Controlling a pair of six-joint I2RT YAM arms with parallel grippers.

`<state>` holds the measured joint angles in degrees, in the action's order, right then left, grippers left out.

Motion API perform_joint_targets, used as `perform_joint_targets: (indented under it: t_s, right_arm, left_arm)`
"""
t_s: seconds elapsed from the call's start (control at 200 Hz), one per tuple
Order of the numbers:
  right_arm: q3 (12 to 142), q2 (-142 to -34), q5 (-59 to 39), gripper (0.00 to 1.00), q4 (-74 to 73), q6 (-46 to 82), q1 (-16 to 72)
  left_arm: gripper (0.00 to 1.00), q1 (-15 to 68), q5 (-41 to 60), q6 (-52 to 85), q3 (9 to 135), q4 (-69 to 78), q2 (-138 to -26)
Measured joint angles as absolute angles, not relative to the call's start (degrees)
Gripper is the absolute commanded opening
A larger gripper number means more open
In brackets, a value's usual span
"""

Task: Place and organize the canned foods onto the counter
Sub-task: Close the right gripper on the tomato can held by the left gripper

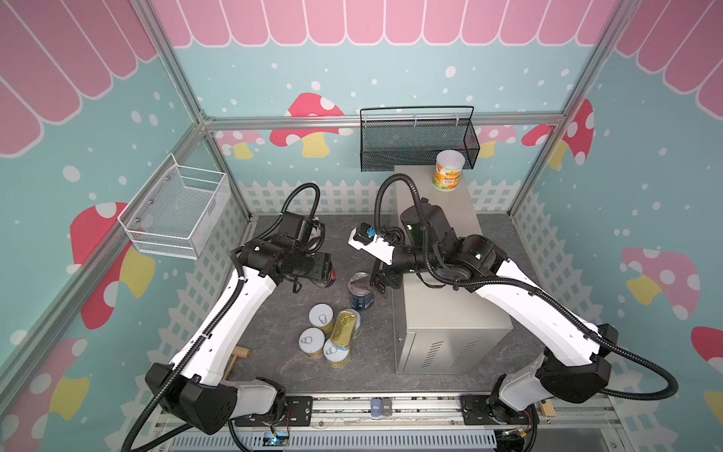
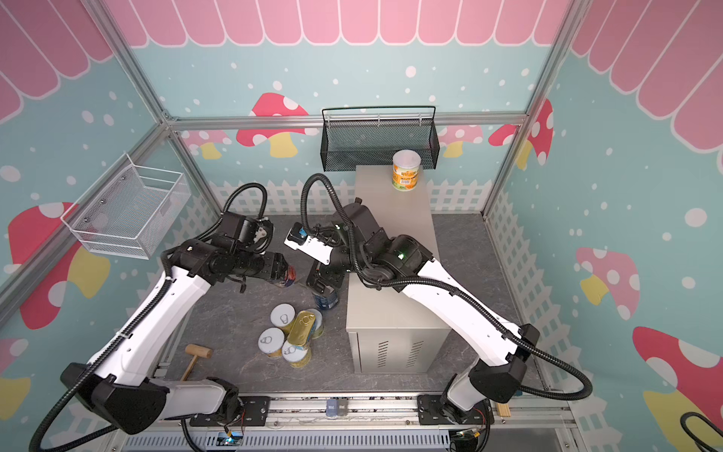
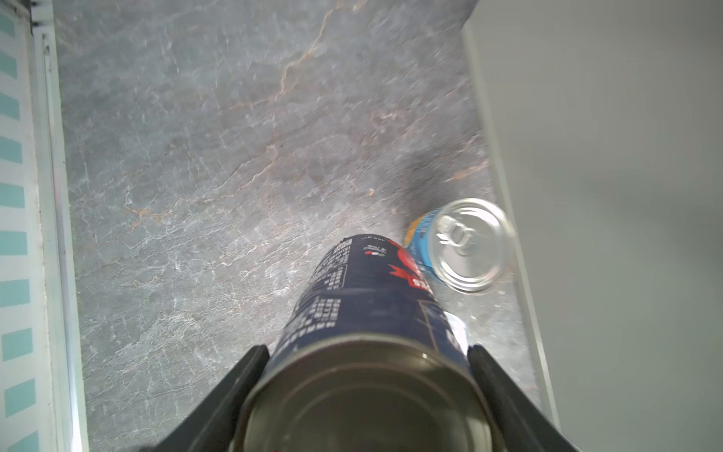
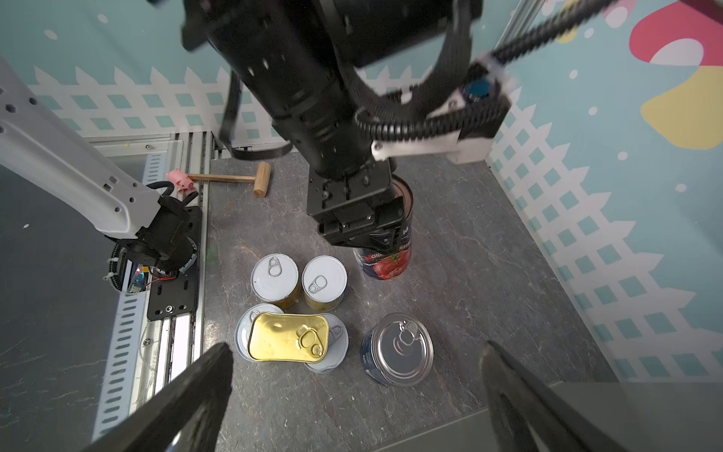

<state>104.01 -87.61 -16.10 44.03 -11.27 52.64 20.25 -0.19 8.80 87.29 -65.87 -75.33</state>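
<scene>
Worktop, a tall beige-grey metal cabinet (image 1: pixel 430 309): carrying one short yellow-labelled can (image 1: pixel 449 172) at its far end.
Left tool (image 3: pixel 365 352): clamping one tall dark-blue-labelled tin can (image 3: pixel 364 297).
Right tool (image 4: pixel 356 362): gaping wide, gripping nothing, hovering over the second dark-blue can (image 4: pixel 399 348) standing just beside the worktop.
Grey stone-look floor (image 4: pixel 469 274): bearing four more yellow-labelled cans (image 4: pixel 324 278), clustering.
Flat gold rectangular tin (image 4: pixel 287 336): one, lying across two of those.
</scene>
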Motion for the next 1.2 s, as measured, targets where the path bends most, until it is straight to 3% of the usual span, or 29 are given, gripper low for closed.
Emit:
perform_joint_targets:
  t_s: [0.19,0.7,1.196]
  right_arm:
    - [95.85,-85.21,-16.71,0.99,38.33,-12.6,54.13]
    - [88.25,-82.39,-19.33,0.99,23.29,-11.92,54.87]
    - [90.17,-88.01,-21.5,0.99,18.92,-9.34,57.01]
  left_arm:
    - [0.0,20.21,4.8,8.78,93.45,-71.37,-72.75]
    - [0.0,20.03,20.88,8.12,99.46,-78.0,-70.46]
    - [0.0,20.01,25.63,7.88,99.46,-78.0,-69.01]
